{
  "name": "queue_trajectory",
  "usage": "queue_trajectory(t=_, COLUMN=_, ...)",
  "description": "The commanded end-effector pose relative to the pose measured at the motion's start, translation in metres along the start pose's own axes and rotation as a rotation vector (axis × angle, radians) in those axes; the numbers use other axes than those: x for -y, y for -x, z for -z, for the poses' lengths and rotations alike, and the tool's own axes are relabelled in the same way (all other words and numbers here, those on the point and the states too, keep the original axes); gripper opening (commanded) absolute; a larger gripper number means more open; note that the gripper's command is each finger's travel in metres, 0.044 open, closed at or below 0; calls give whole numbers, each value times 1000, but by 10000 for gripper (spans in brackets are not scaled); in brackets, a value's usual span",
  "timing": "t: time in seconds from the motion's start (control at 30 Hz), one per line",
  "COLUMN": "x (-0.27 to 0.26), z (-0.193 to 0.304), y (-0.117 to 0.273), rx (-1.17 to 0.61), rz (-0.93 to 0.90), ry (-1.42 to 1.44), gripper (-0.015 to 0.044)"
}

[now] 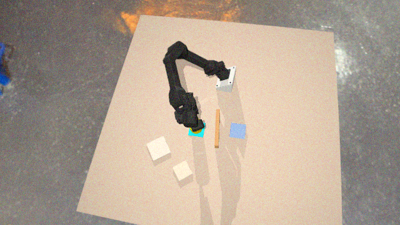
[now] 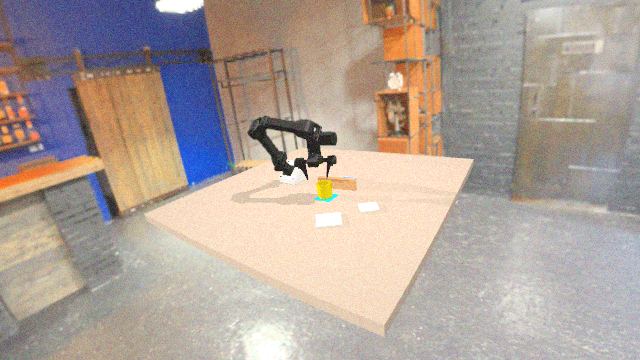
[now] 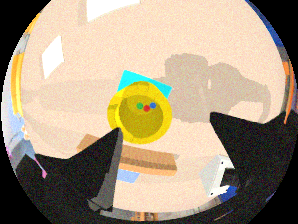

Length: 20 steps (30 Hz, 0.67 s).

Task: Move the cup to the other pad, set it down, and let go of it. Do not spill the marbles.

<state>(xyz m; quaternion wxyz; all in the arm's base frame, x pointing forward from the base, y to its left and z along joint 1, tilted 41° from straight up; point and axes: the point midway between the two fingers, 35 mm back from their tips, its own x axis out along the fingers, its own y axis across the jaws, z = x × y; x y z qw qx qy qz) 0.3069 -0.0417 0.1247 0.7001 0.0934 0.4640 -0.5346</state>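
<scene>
The yellow cup point(image 1: 196, 131) point(image 2: 324, 190) point(image 3: 142, 122) stands upright on the cyan pad point(image 1: 199, 135) point(image 2: 334, 198) point(image 3: 126, 79). A green marble point(image 3: 140, 106), a red marble point(image 3: 146, 108) and a blue marble point(image 3: 153, 105) lie inside it. My gripper point(image 2: 317, 178) point(image 3: 168, 124) is wide open and empty. Its fingertips are above the cup's rim, not touching the cup, and the gripper sits off to one side of it. In the top view the arm hides most of the cup. The other pad, a blue one point(image 1: 238, 130) point(image 3: 128, 176), holds nothing.
An orange-brown bar point(image 1: 217, 131) point(image 2: 345, 184) point(image 3: 145, 159) stands between the two pads. A larger white block point(image 1: 159, 148) point(image 2: 328, 219) and a smaller white block point(image 1: 182, 170) point(image 2: 368, 206) lie on the cup's side of the bar, away from the arm's white base point(image 1: 225, 85).
</scene>
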Motion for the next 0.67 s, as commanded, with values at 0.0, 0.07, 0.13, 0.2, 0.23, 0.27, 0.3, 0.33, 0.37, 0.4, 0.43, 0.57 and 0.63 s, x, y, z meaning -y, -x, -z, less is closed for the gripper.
queue_trajectory(t=0.0, x=-2, z=0, y=10, rx=-1, rz=-8, ry=-5, gripper=440)
queue_trajectory(t=0.07, x=-2, z=0, y=17, rx=-2, rz=-9, ry=-5, gripper=440)
queue_trajectory(t=0.13, x=-2, z=-1, y=23, rx=-2, rz=-9, ry=-5, gripper=440)
queue_trajectory(t=0.2, x=-2, z=-1, y=30, rx=-3, rz=-10, ry=-6, gripper=440)
queue_trajectory(t=0.23, x=-2, z=-1, y=33, rx=-3, rz=-10, ry=-6, gripper=440)
queue_trajectory(t=0.27, x=-2, z=-1, y=36, rx=-3, rz=-10, ry=-6, gripper=440)
queue_trajectory(t=0.3, x=-2, z=-1, y=39, rx=-3, rz=-10, ry=-6, gripper=440)
queue_trajectory(t=0.33, x=-2, z=-1, y=42, rx=-3, rz=-10, ry=-6, gripper=440)
queue_trajectory(t=0.37, x=-2, z=-1, y=45, rx=-3, rz=-10, ry=-6, gripper=440)
queue_trajectory(t=0.4, x=-2, z=-1, y=47, rx=-3, rz=-10, ry=-7, gripper=440)
queue_trajectory(t=0.43, x=-2, z=-1, y=50, rx=-3, rz=-10, ry=-7, gripper=440)
queue_trajectory(t=0.57, x=-1, z=-2, y=60, rx=-3, rz=-10, ry=-7, gripper=440)
queue_trajectory(t=0.63, x=-2, z=-2, y=56, rx=0, rz=-10, ry=-3, gripper=440)
